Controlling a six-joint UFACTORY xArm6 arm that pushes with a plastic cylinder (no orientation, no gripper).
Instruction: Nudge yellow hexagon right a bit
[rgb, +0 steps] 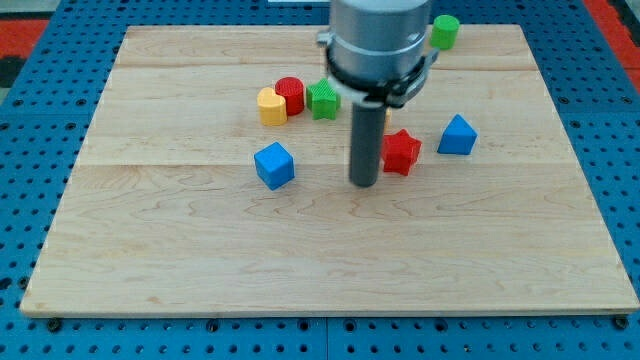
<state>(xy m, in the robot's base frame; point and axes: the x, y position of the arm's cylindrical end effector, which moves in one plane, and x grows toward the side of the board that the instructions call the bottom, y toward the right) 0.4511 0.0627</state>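
My tip (363, 184) rests on the wooden board (180, 260) near its middle. It stands just left of a red star block (402, 152) and well right of a blue cube (274, 165). The only yellow block that shows in full is a heart-like one (270, 106) at the upper left of the tip, touching a red cylinder (291, 94). No yellow hexagon shows clearly; the rod and the arm's body (378, 45) hide the board right behind them.
A green star block (323, 100) sits right of the red cylinder. A blue triangular block (457, 135) lies right of the red star. A green cylinder (445, 31) stands near the board's top edge. Blue pegboard (40, 120) surrounds the board.
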